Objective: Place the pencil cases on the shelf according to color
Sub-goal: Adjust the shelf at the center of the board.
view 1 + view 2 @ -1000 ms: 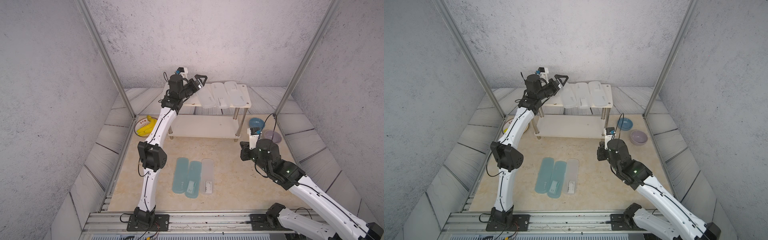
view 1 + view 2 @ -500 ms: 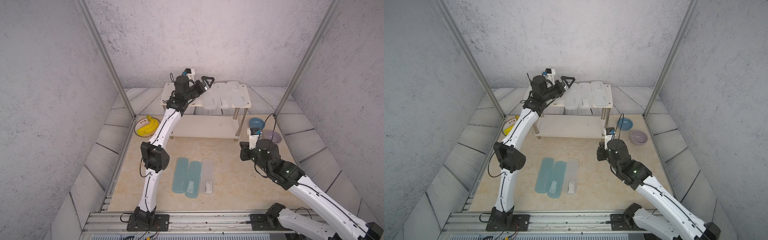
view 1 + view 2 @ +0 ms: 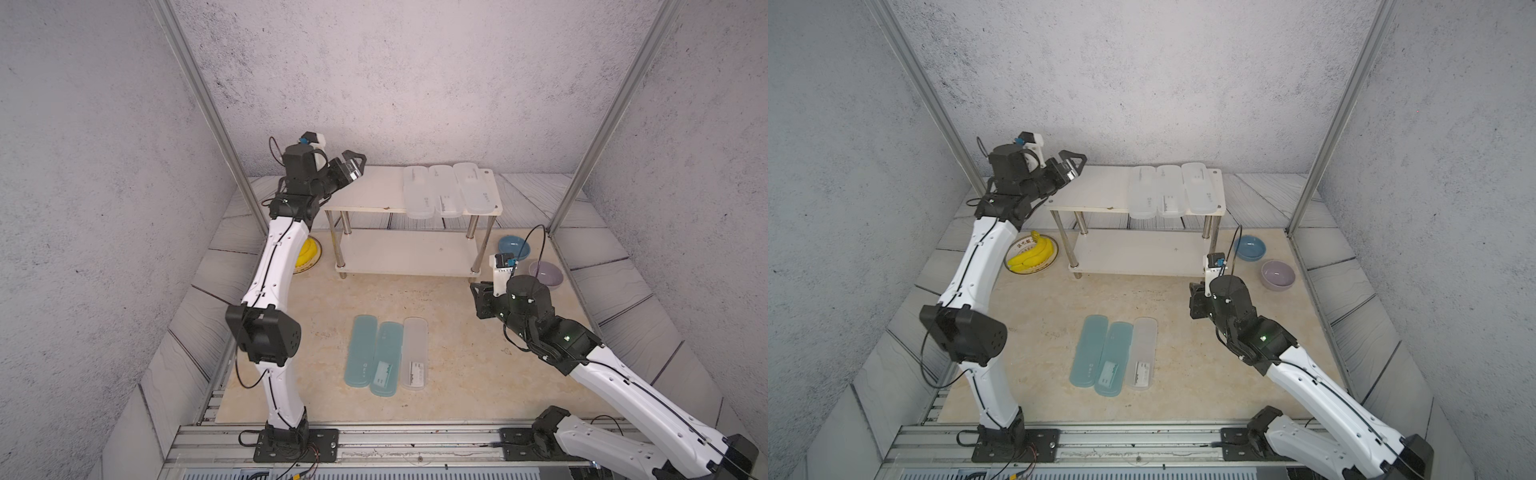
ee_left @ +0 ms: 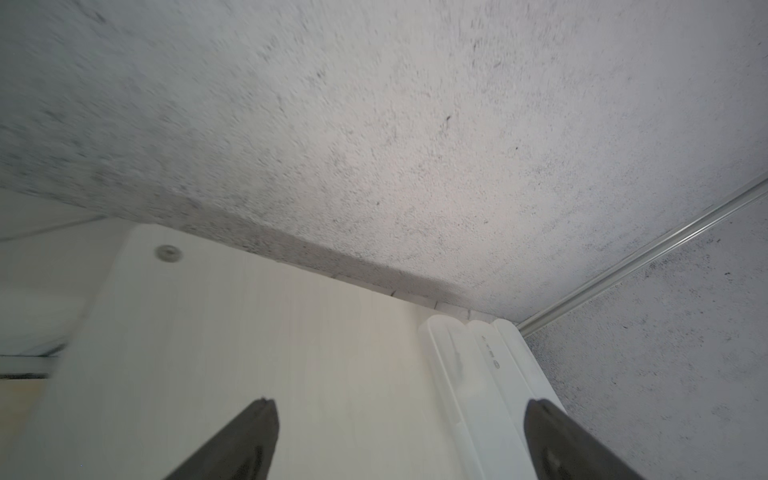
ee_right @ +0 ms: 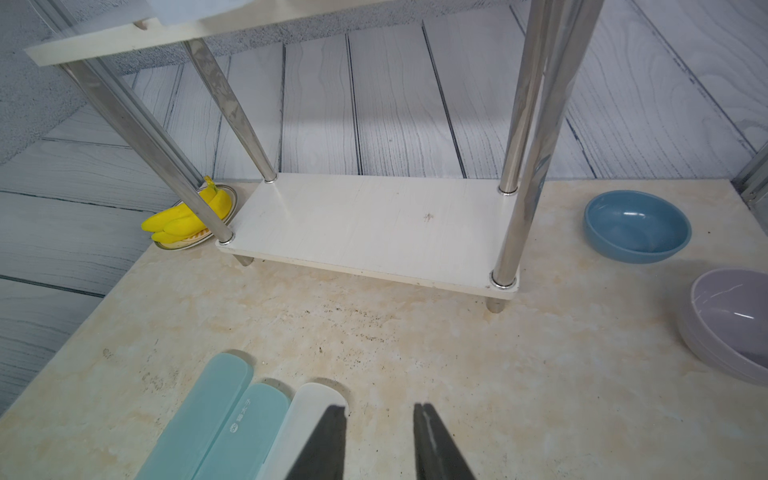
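1. Three frosted white pencil cases (image 3: 451, 191) lie side by side on the right of the top board of the shelf (image 3: 365, 192).
2. Two teal cases (image 3: 361, 351) and one white case (image 3: 415, 353) lie together on the table (image 3: 457, 374), near side.
3. The left gripper (image 4: 397, 405) hovers by the board's far left corner, jaws spread wide, empty.
4. The right gripper (image 5: 379, 409) hangs right of the table cases, jaws parted, holding nothing.

Lower board (image 3: 407, 257) bare between posts (image 3: 338, 241); upper board (image 3: 365, 191) apparently half free beside frosted cases (image 3: 442, 191)
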Controlling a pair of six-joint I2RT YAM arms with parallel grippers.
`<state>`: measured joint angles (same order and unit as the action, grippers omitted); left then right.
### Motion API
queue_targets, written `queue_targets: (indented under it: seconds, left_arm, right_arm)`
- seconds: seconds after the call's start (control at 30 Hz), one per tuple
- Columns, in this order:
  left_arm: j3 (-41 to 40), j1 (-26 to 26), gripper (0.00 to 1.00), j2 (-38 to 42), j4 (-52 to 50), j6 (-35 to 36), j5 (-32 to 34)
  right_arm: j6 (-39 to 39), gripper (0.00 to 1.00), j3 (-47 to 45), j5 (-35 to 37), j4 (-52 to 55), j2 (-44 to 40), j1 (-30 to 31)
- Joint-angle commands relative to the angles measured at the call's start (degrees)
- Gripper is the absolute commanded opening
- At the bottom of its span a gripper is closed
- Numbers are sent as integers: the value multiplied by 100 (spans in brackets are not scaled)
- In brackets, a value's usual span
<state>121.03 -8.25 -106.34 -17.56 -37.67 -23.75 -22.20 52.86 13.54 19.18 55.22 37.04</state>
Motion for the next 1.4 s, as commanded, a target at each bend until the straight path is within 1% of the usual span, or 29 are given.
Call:
queue_targets:
  seconds: [0.0,0.07,0.13,0.2,0.3,0.4,0.47,0.6,0.7,0.77,0.83,0.93,1.0,1.23,1.37]
  left_arm:
    - [-1354,134,99,1061,780,519,-2]
    - [-2453,286,99,1713,1355,529,10]
    - [-3304,374,99,2202,1693,598,30]
    - [-3865,400,99,2537,1651,707,110]
    - [-4604,428,99,2908,1690,714,203]
    - [-5509,434,99,3305,2263,646,138]
    - [-5913,434,98,3433,2402,661,276]
    - [-6284,436,99,3268,2554,721,628]
    - [-6702,432,99,2984,3539,653,747]
    - [-6736,436,99,2698,3952,686,812]
    - [-6612,435,99,2404,4145,770,795]
    - [-6466,429,100,1980,4721,891,577]
    - [-6326,430,98,1736,5022,932,382]
    - [-5758,430,94,1096,5122,955,266]
    - [-5662,427,83,937,5043,946,230]
  right_arm:
    - [-25,36,30,-165,-206,127,-6]
    - [-37,37,72,-247,-229,234,7]
    - [-64,39,122,-343,-239,329,6]
    - [-87,41,167,-415,-242,390,6]
    - [-102,41,232,-513,-248,482,5]
    - [-118,41,368,-606,-59,542,15]
    - [-168,41,392,-616,46,554,14]
    - [-275,41,246,-624,-7,502,15]
    - [-342,40,155,-616,-29,482,22]
    - [-337,40,146,-611,1,483,20]
    - [-317,40,143,-596,41,460,16]
    - [-307,38,89,-539,55,394,17]
    - [-303,38,34,-516,35,375,19]
    - [-298,37,-37,-468,94,299,19]
    - [-248,35,-72,-370,123,257,17]
